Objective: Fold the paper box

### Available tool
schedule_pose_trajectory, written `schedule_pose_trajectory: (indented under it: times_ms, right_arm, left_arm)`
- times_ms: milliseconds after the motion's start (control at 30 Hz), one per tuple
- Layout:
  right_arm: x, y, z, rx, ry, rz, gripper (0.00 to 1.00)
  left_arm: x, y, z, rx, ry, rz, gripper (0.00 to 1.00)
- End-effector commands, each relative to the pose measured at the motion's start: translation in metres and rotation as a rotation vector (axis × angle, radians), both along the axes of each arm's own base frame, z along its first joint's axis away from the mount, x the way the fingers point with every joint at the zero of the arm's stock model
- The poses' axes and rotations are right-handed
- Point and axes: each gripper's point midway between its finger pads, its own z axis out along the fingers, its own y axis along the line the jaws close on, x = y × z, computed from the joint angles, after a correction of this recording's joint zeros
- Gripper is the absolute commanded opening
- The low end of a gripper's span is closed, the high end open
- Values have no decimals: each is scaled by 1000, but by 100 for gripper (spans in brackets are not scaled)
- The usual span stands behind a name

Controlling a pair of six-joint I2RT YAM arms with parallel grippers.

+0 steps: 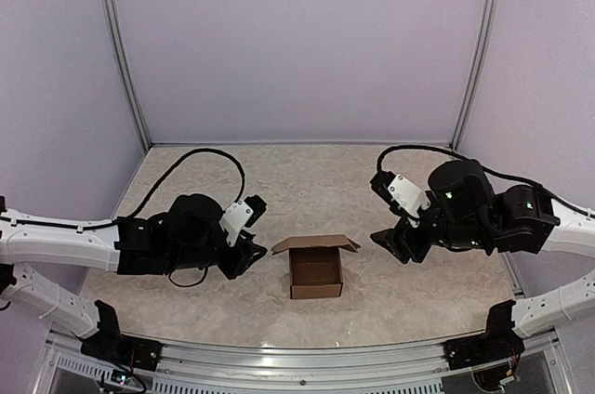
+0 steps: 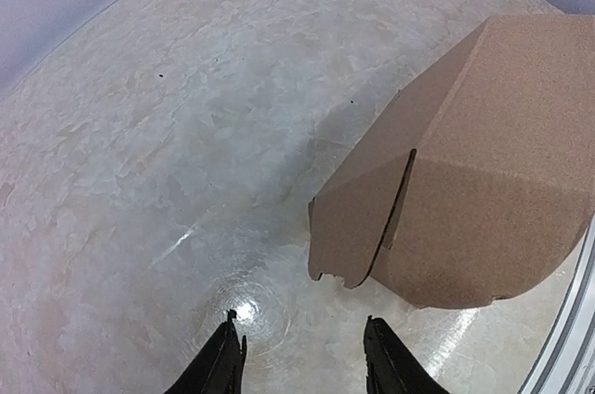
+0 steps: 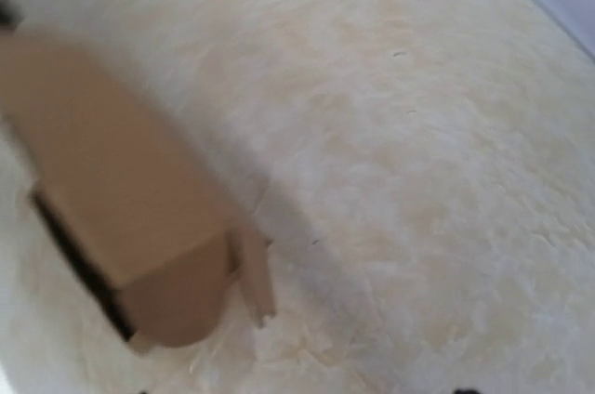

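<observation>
Position of the paper box (image 1: pixel 316 270): upright at the centre of the tabletop (image 1: pixel 307 180), mouth open to the top, lid flap (image 1: pixel 314 243) standing out from the far rim with its long edge running left to right, along the line that joins the two arms. The left pincer (image 2: pixel 302 361) hovers just beside the box's left wall, apart from it. Its fingers are parted with nothing between them, and in the wrist view the box lies ahead and to the right of them. The right pincer (image 1: pixel 395 243) faces the opposite wall, near but not touching; its wrist view is blurred, but its fingers are partly open. Neither arm is clearly the nearer. Judgement: closing the lid calls for a reach over the far rim — from either side.
</observation>
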Motion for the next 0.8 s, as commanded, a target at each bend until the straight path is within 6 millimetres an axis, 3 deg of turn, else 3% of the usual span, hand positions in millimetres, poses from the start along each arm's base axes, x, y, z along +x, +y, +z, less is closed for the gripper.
schedule_pose_trajectory:
  times_ms: [0,100,233,467,767]
  right_arm:
    - [12,-16,8,181,41,-132,69]
    - [21,-27,7,251,52,-199,65]
    - [28,-28,-3,320,102,-222,62]
    - [33,-17,-39,304,204,-210,62]
    - [29,-8,-61,293,270,-184,62]
  left_arm:
    - [-5,0,-6,35,-60,-49,45]
    - [-14,-8,-8,14,-55,-106,46]
    - [-11,-19,-9,8,-67,-109,45]
    - [-5,-33,-8,3,-100,-128,40]
    - [4,-39,-7,17,-128,-116,33]
